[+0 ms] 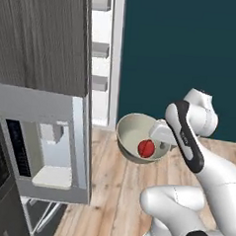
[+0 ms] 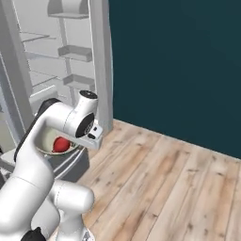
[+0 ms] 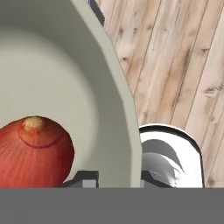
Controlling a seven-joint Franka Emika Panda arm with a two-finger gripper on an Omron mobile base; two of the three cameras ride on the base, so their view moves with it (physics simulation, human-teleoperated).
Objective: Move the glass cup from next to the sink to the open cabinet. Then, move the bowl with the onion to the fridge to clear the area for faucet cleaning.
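Observation:
My gripper [image 1: 161, 136] is shut on the rim of the cream bowl [image 1: 131, 132] and holds it in the air above the wooden floor. The red onion [image 1: 146, 148] lies inside it, toward the gripper side. In the hand view the bowl's wall [image 3: 100, 87] sits between my fingertips [image 3: 86, 179], with the onion [image 3: 35, 151] close on the left. From the right base view, the bowl [image 2: 45, 140] and onion [image 2: 61, 144] show behind my forearm. The white fridge [image 1: 102, 50] stands open just beyond the bowl, its pale shelves [image 2: 70, 52] in sight.
A light grey fridge door with a dispenser recess [image 1: 51, 153] stands at the left, under a grey wood-grain panel [image 1: 41, 36]. A dark teal wall [image 2: 179, 66] runs behind. Wooden floor [image 2: 160, 179] lies open to the right.

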